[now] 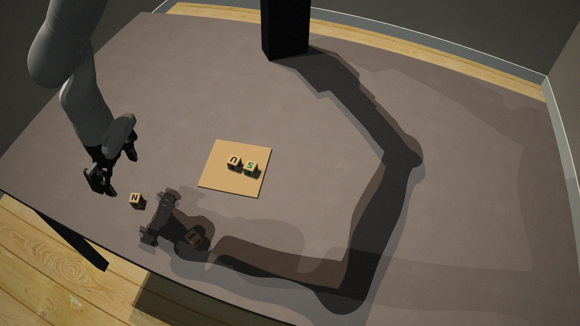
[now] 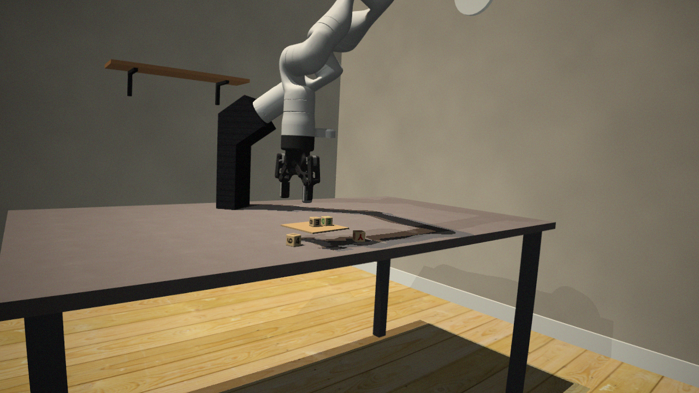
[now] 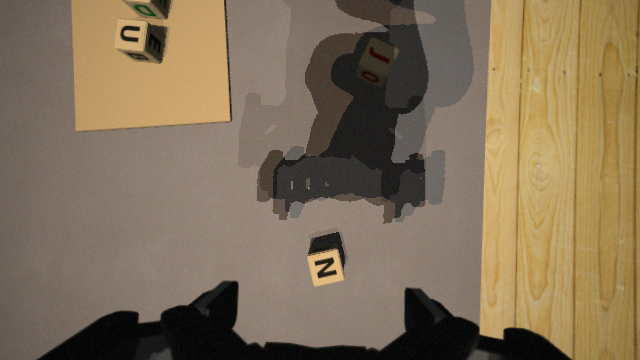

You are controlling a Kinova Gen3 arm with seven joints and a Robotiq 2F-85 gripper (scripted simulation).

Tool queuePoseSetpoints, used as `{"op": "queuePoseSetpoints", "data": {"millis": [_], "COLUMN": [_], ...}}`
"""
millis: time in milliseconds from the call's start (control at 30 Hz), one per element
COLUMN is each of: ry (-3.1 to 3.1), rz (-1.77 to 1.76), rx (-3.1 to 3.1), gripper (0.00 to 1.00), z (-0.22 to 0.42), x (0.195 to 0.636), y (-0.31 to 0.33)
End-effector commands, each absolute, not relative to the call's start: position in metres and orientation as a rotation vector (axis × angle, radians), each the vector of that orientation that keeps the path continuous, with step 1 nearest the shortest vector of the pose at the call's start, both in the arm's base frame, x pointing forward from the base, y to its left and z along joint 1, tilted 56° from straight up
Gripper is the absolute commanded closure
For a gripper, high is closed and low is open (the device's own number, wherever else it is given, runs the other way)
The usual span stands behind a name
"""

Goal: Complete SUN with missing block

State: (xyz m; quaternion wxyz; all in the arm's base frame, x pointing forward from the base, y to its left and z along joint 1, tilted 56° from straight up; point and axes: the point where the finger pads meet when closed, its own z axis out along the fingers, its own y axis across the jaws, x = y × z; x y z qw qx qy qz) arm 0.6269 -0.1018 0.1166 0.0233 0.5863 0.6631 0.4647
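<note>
A tan mat (image 1: 235,168) lies flat on the grey table. On it stand a block with a black U (image 1: 234,162) on top and, touching it, a block with a green S (image 1: 251,166) on top. The N block (image 1: 136,199) lies off the mat near the table's edge, N on top; it also shows in the wrist view (image 3: 326,266) and in the side view (image 2: 293,239). A block with a red J (image 1: 194,236) lies in the arm's shadow, off the mat. My gripper (image 1: 110,173) (image 2: 294,191) is open and empty, hanging well above the table, roughly over the N block.
The black robot pedestal (image 1: 284,28) stands at the far side of the table. The table's edge (image 3: 484,150) runs close to the N and J blocks, with wooden floor below.
</note>
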Motion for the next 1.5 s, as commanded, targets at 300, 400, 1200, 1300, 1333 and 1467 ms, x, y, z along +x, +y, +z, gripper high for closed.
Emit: {"op": "queuePoseSetpoints", "data": {"millis": [300, 400, 1200, 1300, 1333, 1467], "ry": [2.146, 2.162, 2.178, 2.178, 2.178, 2.178], "rz": [1.391, 1.380, 1.369, 1.369, 1.369, 1.369], "rx": [1.576, 1.531, 1.481, 1.481, 1.481, 1.481], "gripper": [0.00, 0.00, 0.38, 0.38, 0.38, 0.38], "z": [0.1139, 0.1136, 0.1134, 0.1134, 0.1134, 0.1134], "x": [0.6309, 0.6317, 0.6326, 0.6326, 0.6326, 0.6326], "y": [-0.1014, -0.1009, -0.1003, -0.1003, -0.1003, -0.1003]}}
